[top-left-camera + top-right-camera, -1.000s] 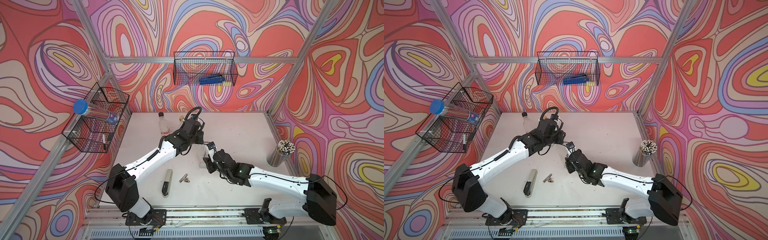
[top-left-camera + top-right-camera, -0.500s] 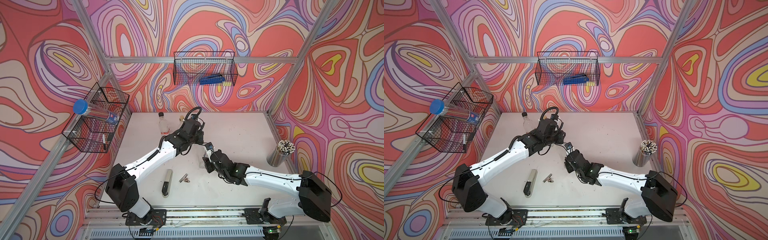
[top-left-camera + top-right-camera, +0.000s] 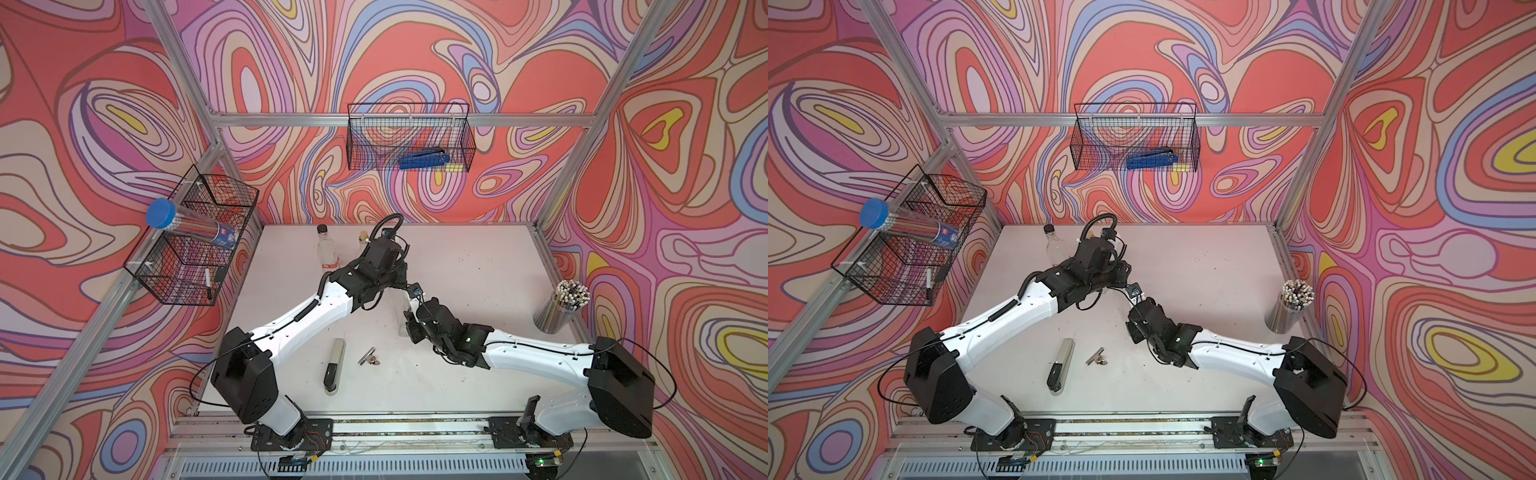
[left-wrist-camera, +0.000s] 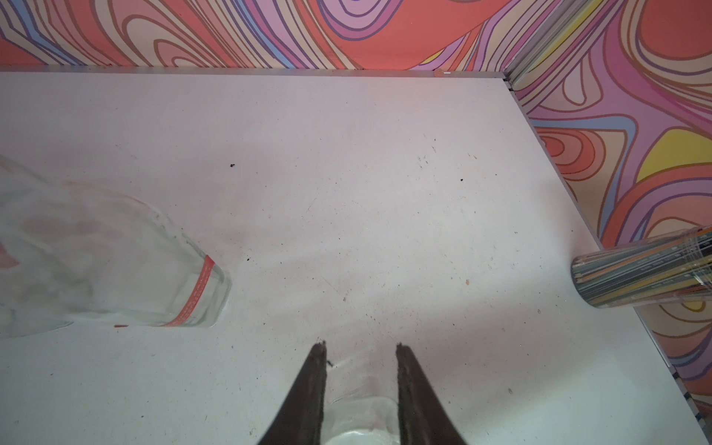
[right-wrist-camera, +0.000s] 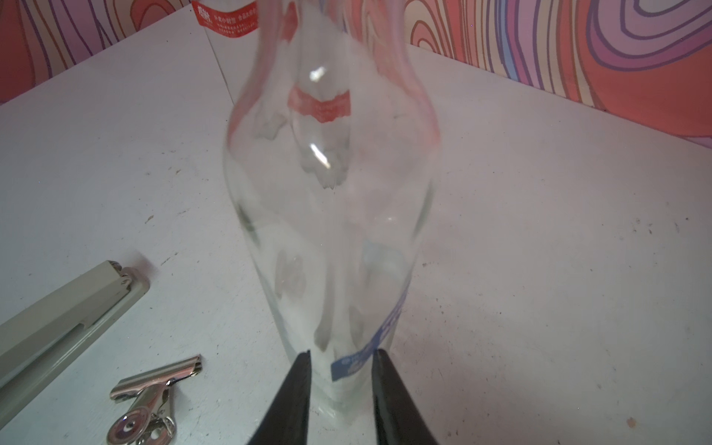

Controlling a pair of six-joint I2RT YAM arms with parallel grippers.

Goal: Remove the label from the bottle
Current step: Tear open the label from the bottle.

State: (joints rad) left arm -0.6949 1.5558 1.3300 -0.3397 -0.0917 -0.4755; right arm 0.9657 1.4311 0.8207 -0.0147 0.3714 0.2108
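Swirl-patterned walls in red, pink and lilac close in a white table (image 3: pixel 478 270) framed in aluminium. Nearest the front rail lie a grey stapler-like tool (image 3: pixel 335 365) and, just beside it, a metal binder clip (image 3: pixel 368 357). Beyond them, about mid-table, the clear bottle (image 5: pixel 327 231) is held tilted in the air between the two arms. The right gripper (image 5: pixel 342 352) is low at the bottle's base, with its fingers apart. The blue label (image 5: pixel 370 346) shows in the gap between them, and whether they pinch it I cannot tell. The left gripper (image 4: pixel 360 350) reaches in from above, its fingers clamped on the glass top of the bottle, which fills the space between them in the left wrist view. Off to the right edge stands a clear cup of pencils (image 3: pixel 561 309). Further back, near the rear wall, a second clear bottle (image 3: pixel 326 249) with a red band stands well apart from the first. On the walls hang a wire basket with a blue tool (image 3: pixel 409 137) and a side basket (image 3: pixel 195 232) holding a blue-capped tube.
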